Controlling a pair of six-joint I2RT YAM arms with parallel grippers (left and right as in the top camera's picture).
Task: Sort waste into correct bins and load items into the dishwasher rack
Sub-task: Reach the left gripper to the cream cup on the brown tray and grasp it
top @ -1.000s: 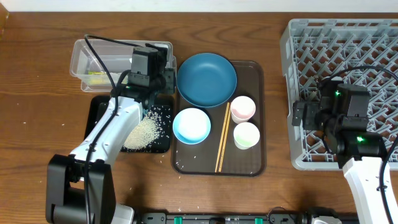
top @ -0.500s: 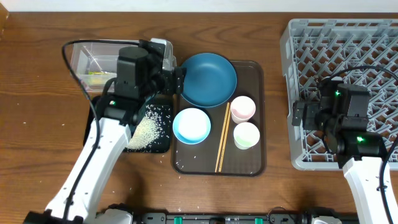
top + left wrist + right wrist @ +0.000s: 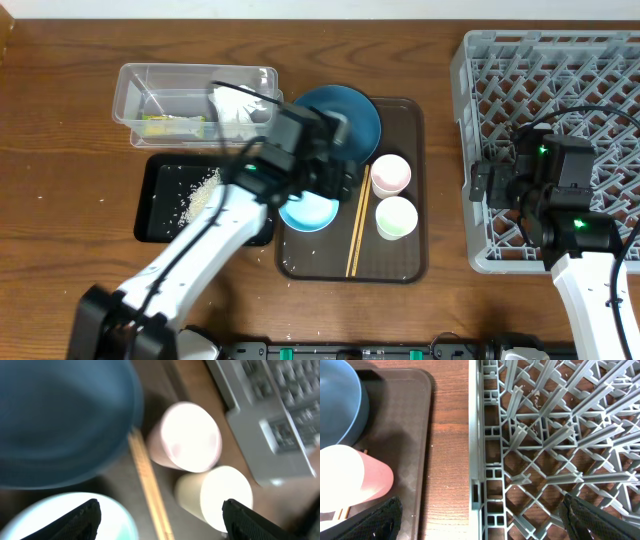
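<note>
Landmark: brown rectangular serving tray (image 3: 402,255), on the wooden table (image 3: 60,200).
Left gripper (image 3: 160,510): fingers spread wide with nothing between them; it hovers over the tray's middle.
Right gripper (image 3: 480,515): fingers spread wide and empty; it is right of the tray, above the rack's left wall.
Round blue plate (image 3: 358,115): on the tray's far end, partly hidden by the left arm.
Pale blue-white bowl (image 3: 305,213): on the tray's left side, partly under the arm.
Pinkish cup (image 3: 391,173), whitish cup (image 3: 397,217): upright on the tray's right side, one just behind the other.
Wooden chopsticks (image 3: 356,232): lying together on the tray, between bowl and cups.
Grey lattice plastic rack (image 3: 560,90): right of the tray, apart from it.
Clear plastic rectangular tub (image 3: 135,85): left of the tray's far end; it holds the yellow-green snack wrapper (image 3: 172,125) and crumpled white tissue (image 3: 235,108).
Shallow black rectangular tray (image 3: 150,215): just left of the serving tray; it holds loose white rice grains (image 3: 200,192).
</note>
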